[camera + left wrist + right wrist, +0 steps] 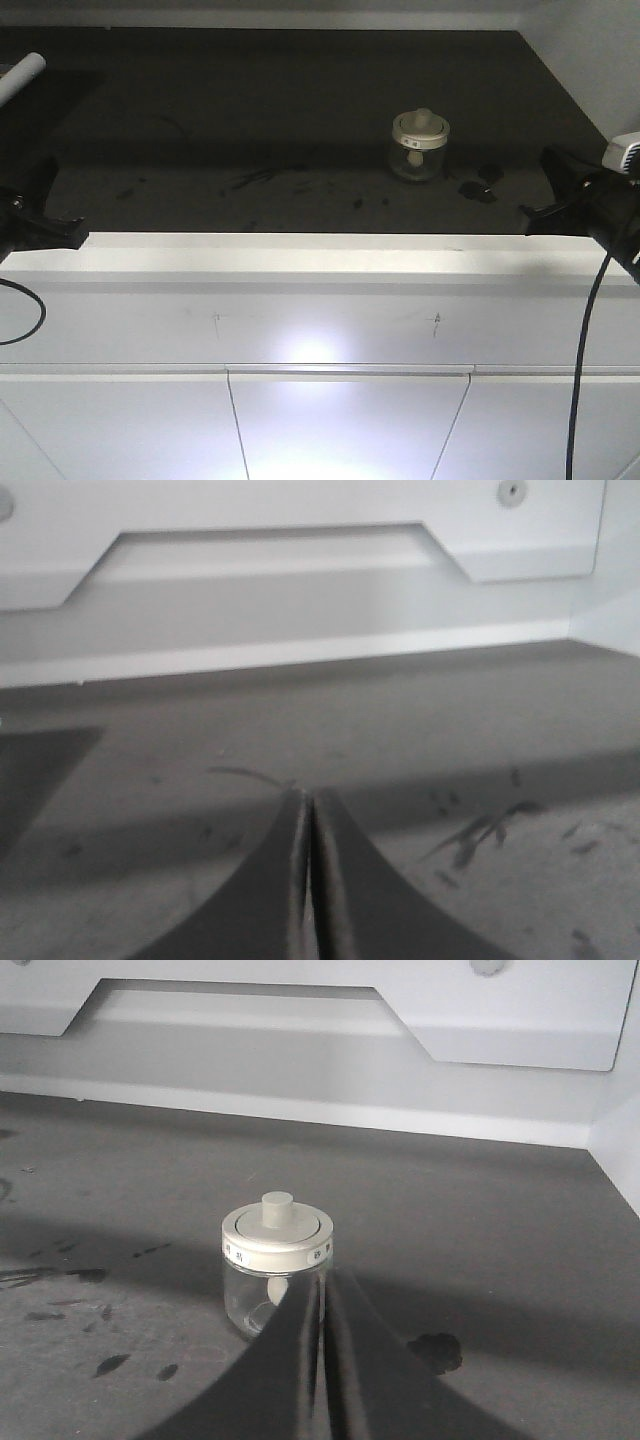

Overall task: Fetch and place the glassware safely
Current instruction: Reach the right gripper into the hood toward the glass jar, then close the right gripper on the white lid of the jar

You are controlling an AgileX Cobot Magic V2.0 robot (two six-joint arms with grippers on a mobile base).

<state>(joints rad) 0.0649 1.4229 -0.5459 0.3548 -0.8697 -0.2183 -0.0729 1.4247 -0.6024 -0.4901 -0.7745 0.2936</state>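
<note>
**Lidded jar stands clear of two closed end effectors**

At the left edge of the front view, the left end effector point(70, 232) hovers over the near edge of the dark table point(250, 110). Its wrist camera shows the two fingers point(270, 880) pressed flat together, with nothing between them and only scuffed table ahead.

Right of centre and farther back, the glass jar point(420, 146) stands upright on the table, with its cream lid point(277, 1230) and central knob on top. Dark smears point(478, 188) mark the table just right of it.

At the right edge, the right end effector point(532, 212) is also closed and empty. In the front view the jar sits left of it and deeper in, well apart. In the right wrist view the jar stands straight ahead, slightly left of the joined fingertips point(322, 1282), which overlap its lower right side.
</note>
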